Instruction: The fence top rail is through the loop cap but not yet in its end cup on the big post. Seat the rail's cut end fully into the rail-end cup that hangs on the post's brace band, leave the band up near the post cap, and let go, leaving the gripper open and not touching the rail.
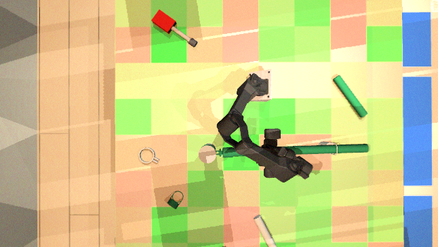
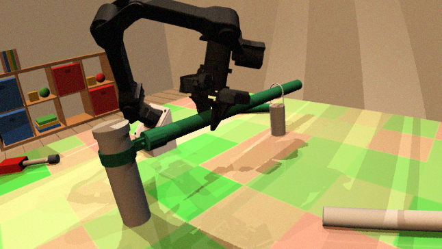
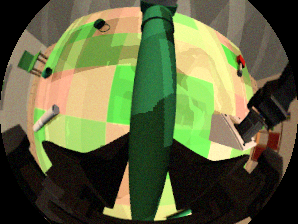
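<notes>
The green top rail [image 1: 312,149] [image 2: 185,123] [image 3: 152,100] runs through the loop cap [image 1: 336,148] [image 2: 283,92] on the small post [image 2: 278,120]. Its near end is at the green rail-end cup [image 2: 150,141] [image 3: 158,21] and appears inside it; the depth of that end is hidden. The cup joins the brace band [image 2: 117,158], which sits around the big post [image 2: 131,196] a little below the pale post cap [image 1: 207,153] [image 2: 111,127]. My gripper [image 2: 206,118] [image 3: 148,136] is shut on the rail, one finger on each side, between cup and loop; the arm hides the fingers in the top view.
A short green tube [image 1: 350,96] lies at the right. A pale pole [image 1: 264,230] [image 2: 376,219] lies apart from the rail. A red mallet [image 1: 164,21] [image 2: 14,165], a pale ring clamp [image 1: 140,155] and a dark green looped part [image 1: 174,203] lie on the floor.
</notes>
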You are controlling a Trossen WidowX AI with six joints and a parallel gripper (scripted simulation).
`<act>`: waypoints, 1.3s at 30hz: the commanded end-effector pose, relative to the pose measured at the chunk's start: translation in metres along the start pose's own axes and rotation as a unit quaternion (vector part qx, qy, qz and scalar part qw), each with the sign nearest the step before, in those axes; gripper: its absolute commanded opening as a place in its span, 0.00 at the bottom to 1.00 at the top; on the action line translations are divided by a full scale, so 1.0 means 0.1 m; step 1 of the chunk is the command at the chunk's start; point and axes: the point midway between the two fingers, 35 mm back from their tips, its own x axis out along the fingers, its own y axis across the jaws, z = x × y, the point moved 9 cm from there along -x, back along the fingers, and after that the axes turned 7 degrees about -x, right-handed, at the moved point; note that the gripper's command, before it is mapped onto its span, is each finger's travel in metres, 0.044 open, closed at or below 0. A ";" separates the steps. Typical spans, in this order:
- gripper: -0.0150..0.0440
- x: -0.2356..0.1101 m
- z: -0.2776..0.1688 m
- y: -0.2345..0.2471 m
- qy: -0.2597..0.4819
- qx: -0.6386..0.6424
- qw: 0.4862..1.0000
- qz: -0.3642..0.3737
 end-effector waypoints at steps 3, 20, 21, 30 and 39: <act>0.25 -0.04 0.00 -0.01 -0.002 0.002 1.000 0.002; 0.25 -0.01 0.01 0.00 -0.001 0.001 1.000 0.000; 0.25 -0.01 0.01 0.00 -0.001 0.001 1.000 0.000; 0.25 0.00 0.07 -0.01 -0.002 0.001 1.000 0.000; 0.25 0.00 0.13 -0.01 -0.002 0.000 1.000 0.000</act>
